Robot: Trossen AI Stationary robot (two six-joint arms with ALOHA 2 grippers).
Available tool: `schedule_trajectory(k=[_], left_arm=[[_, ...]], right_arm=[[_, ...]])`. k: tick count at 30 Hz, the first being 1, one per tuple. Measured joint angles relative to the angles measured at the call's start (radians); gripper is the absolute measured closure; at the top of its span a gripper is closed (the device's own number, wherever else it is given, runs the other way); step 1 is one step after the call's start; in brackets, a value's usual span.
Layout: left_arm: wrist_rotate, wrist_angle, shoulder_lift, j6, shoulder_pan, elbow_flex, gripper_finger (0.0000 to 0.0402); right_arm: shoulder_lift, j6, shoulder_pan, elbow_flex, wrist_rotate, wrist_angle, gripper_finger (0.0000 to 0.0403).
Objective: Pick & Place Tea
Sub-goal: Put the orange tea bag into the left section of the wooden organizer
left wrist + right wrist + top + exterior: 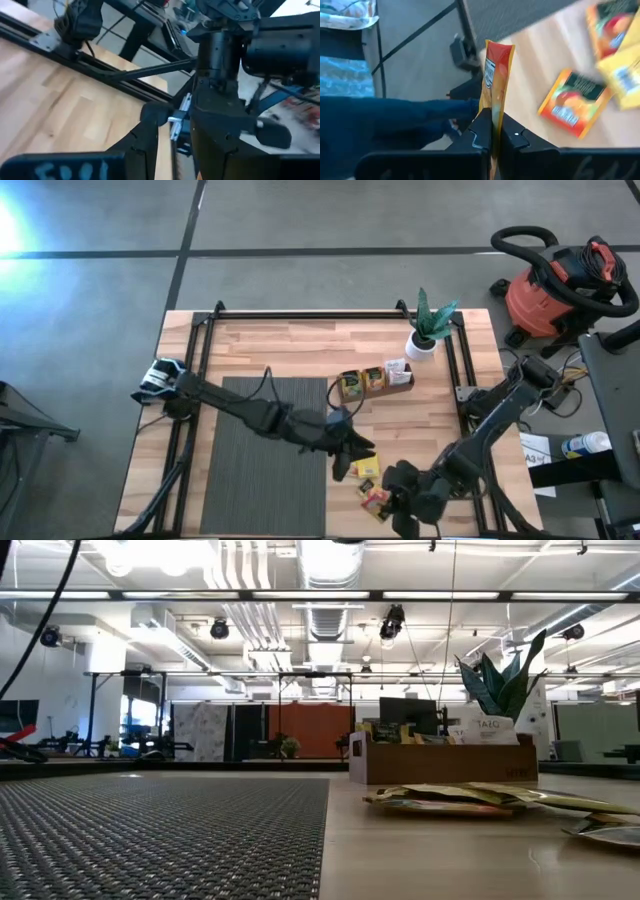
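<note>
Now your right gripper (492, 142) pinches an orange tea sachet (496, 82) upright between its fingers; your left gripper's (172, 145) fingers stand apart, holding nothing.

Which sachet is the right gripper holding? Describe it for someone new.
Start at the wooden table, near edge, robot's right. There the right gripper is shut on an orange sachet. Unlike the sachets lying flat on the wood, it stands on edge between the fingers.

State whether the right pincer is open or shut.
Shut: in the right wrist view, the right pincer clamps an orange tea sachet edge-on between its fingers.
</note>
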Motion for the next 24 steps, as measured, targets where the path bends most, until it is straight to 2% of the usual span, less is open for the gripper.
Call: schedule_trajectory(k=[3,8,16,24], left_arm=[[0.063,0.007,0.008,-0.04,0.022,-0.005,0.0294],[0.09,0.008,0.008,-0.008,0.029,-0.014,0.0294],[0.123,-0.002,0.008,0.042,0.031,-0.033,0.0294],[0.139,0.006,0.008,0.034,0.04,-0.04,0.0294]], right_arm=[[-0.005,-0.04,-0.033,0.002,0.01,-0.003,0.0394],[-0.009,-0.076,-0.075,0.002,0.035,-0.007,0.0394],[-0.091,-0.184,-0.099,0.002,0.186,-0.021,0.0394],[-0.123,-0.241,-0.14,0.002,0.165,-0.026,0.0394]])
